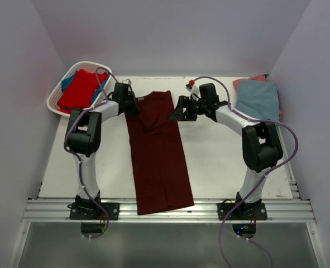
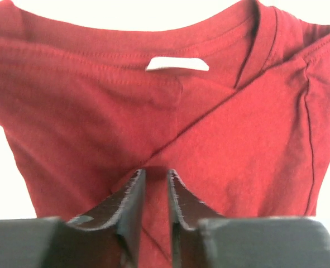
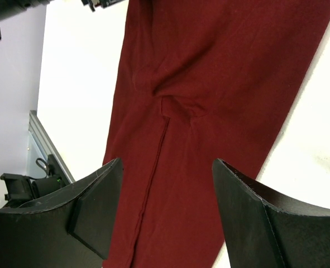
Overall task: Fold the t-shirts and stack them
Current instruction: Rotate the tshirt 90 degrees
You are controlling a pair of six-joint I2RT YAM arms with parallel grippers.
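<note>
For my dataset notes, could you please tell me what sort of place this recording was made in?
Probably a lab test cell, not a home: plain walls enclose a white table, two robot arms are mounted on an aluminium rail, and a basket sits in the corner.

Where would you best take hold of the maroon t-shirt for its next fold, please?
Probably the two far corners at the collar end of the maroon t-shirt, pinched from above: it lies flat as a long narrow strip, sleeves folded in.

Maroon t-shirt point(image 1: 159, 156): matt soft cloth, stitched seams. Basket point(image 1: 54, 103): white plastic. Front rail point(image 1: 47, 209): bare metal.
</note>
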